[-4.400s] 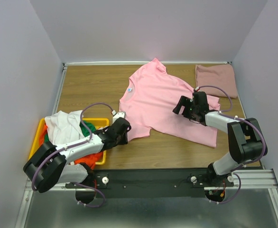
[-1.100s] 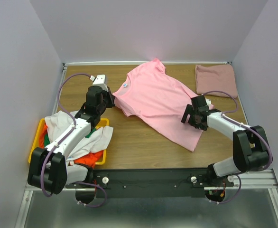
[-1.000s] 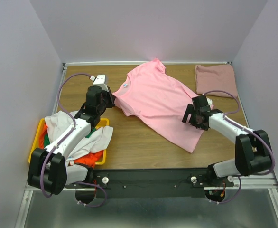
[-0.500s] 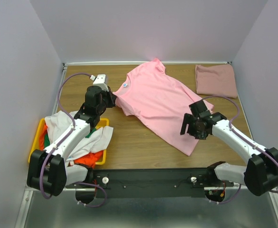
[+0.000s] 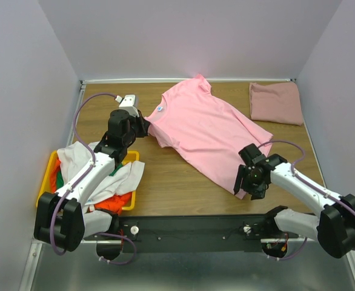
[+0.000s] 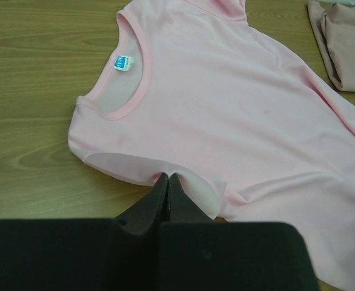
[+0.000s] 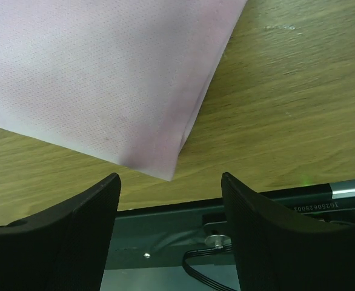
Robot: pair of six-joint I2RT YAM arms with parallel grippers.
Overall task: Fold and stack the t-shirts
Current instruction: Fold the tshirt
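A bright pink t-shirt lies spread flat and slanted on the wooden table, its blue neck label facing up. My left gripper is shut on the hem of its left sleeve. My right gripper hovers open over the shirt's near bottom corner. That corner lies between the two fingertips without touching them. A folded dusty rose-pink t-shirt rests at the back right and also shows in the left wrist view.
A yellow bin at the near left holds a white t-shirt draped over its rim, with an orange one and some green beneath. The black base rail runs just beyond the table's near edge.
My right gripper moved down the shirt's right side to its near bottom corner, and its jaws narrowed a little. The left gripper closed and rose.
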